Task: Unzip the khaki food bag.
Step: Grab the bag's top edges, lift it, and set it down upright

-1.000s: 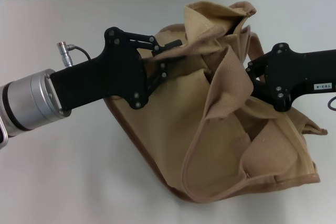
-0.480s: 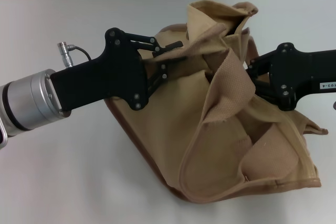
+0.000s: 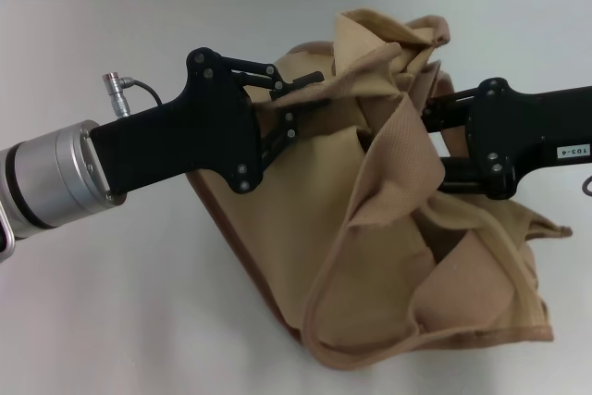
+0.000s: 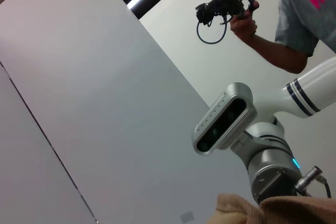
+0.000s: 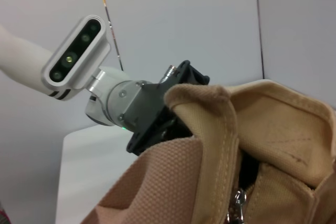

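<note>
Partway through, at best. Crumpled khaki food bag (image 3: 370,228) lying on the white table (image 3: 139,302), slumped between the two claws, top pulled open-looking in rumpled folds. Hard to judge how much of the zipper is undone: the teeth are hidden in the folds in the head view. Only a small silver zipper pull (image 5: 239,203) seen in the right wrist view, dangling at a dark gap in the cloth, so probably some travel left.

Left claw (image 3: 298,104) pressed into the bag's upper edge, clenched on a fold of canvas just ahead of its black body, holding that end steady. Right claw (image 3: 427,141) reaching in from the opposite side, tips buried behind a broad webbing handle (image 3: 398,168); grip state not to be told from here.

Bag itself: soft tan canvas, brown trim along the bottom edge nearest the camera, sagging away below both claws. Stitched seams and a thick rolled edge close to the right claw's camera. Limp cloth, likely to bunch under any pull.
</note>
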Motion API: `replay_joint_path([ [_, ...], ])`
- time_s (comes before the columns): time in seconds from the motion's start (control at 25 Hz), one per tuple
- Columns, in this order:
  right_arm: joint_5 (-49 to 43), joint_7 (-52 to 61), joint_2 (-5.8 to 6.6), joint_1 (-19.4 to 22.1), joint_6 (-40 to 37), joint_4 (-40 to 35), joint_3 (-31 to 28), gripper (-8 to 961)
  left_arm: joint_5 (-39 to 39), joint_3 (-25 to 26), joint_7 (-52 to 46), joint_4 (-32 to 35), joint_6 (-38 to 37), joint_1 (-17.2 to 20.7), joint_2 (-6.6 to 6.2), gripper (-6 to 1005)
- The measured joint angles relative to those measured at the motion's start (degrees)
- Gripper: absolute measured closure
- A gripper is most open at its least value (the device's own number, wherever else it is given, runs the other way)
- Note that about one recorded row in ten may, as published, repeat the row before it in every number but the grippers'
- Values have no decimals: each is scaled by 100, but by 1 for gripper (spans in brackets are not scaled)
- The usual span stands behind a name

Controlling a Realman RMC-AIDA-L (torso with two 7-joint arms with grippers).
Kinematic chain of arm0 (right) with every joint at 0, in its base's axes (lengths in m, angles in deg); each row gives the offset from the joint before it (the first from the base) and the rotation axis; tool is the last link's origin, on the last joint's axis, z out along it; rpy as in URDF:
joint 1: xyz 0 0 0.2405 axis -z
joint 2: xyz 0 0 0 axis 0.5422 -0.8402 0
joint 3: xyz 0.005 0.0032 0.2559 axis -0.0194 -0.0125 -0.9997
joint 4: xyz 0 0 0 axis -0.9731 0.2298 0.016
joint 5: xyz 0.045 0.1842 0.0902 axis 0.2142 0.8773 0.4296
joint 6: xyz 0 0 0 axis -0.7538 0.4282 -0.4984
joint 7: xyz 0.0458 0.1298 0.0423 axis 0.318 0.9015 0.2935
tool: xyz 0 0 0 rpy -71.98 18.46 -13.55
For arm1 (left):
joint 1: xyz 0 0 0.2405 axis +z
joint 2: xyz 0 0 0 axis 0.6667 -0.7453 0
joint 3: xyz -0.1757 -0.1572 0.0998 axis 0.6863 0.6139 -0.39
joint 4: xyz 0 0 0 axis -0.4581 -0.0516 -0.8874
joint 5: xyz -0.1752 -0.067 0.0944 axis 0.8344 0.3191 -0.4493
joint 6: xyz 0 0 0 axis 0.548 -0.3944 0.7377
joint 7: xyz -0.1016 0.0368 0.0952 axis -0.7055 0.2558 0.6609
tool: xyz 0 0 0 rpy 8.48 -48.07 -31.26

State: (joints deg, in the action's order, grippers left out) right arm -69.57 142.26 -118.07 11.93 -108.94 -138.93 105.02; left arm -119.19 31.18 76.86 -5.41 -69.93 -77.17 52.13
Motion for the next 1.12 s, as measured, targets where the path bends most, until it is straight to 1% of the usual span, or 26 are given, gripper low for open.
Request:
replay_joint_path([
  [0.16,0,37,1,-15,-8,0,9,575,-5,0,-1,0,2,-7,0,946],
  [0.28,0,48,-4,-76,39,40,101,380,-8,1,-2,0,5,-25,-1,946],
  [0.44,-6,8,-19,-79,227,-4,376,335,-15,1,-2,0,7,-38,0,946],
  [0.68,-29,-139,-21,-61,380,-41,535,397,-19,0,-2,-9,8,-44,1,946],
  [0.88,-5,-332,-26,-46,417,-44,629,620,-16,0,-2,-19,8,-50,1,946],
  [1.12,-4,-391,-25,-34,421,-11,647,739,-15,0,-2,-29,8,-50,0,945],
])
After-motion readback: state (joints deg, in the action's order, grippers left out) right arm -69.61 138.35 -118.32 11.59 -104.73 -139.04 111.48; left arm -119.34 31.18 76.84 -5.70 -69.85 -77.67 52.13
